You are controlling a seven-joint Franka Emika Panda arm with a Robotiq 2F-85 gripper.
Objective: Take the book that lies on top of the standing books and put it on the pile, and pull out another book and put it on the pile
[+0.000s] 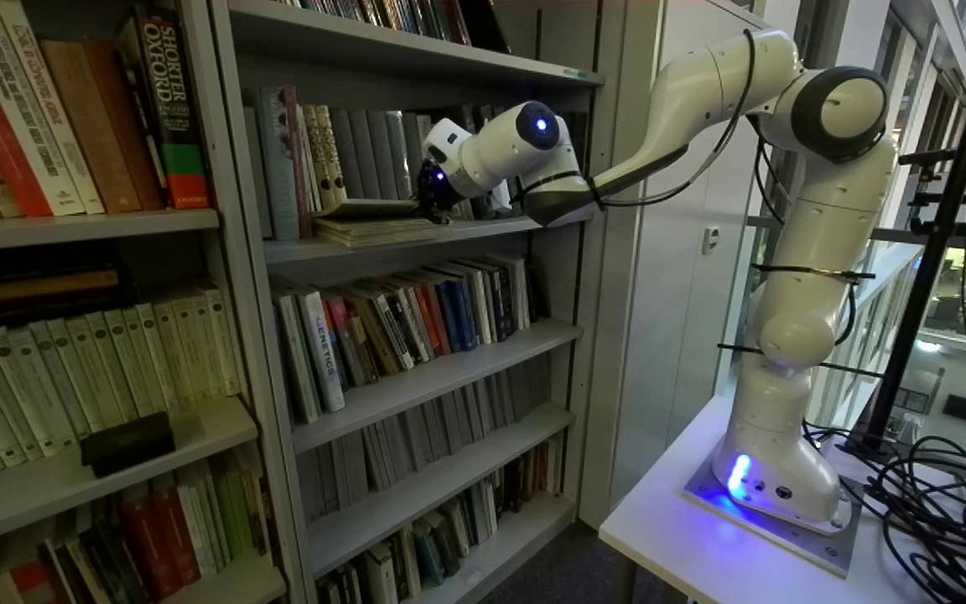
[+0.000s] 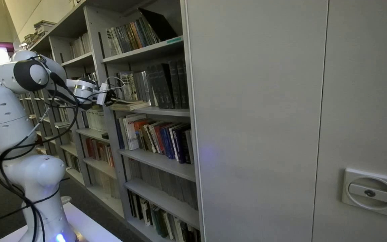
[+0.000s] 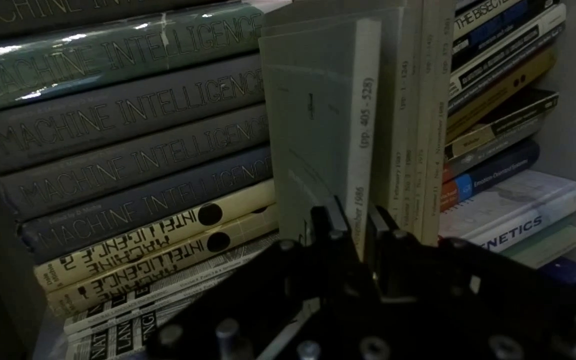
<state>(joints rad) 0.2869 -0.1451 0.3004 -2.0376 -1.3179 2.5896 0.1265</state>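
A thin November 1986 journal [image 3: 368, 115] hangs just above the journal pile [image 3: 425, 125], contact unclear, its spine pinched in the nearly closed gripper [image 3: 358, 220]. Release seemingly remains; whether this is the first or second book cannot be told. A grey bookcase shelf [image 1: 294, 250] bears the pile; a white table [image 1: 659, 499] stands nearby.

We see dim, grey shelves [image 1: 454, 367] in both exterior views, much fine detail soft. A window [image 2: 0, 55] burns out to white at upper left in an exterior view, and a blue lamp [image 1: 738, 475] tints the bench [image 1: 659, 513] at lower right in an exterior view. Our wrist view is gloomier, glare streaking a glossy green spine [image 3: 118, 54] at upper left, the end effector [image 3: 357, 225] nearly black.
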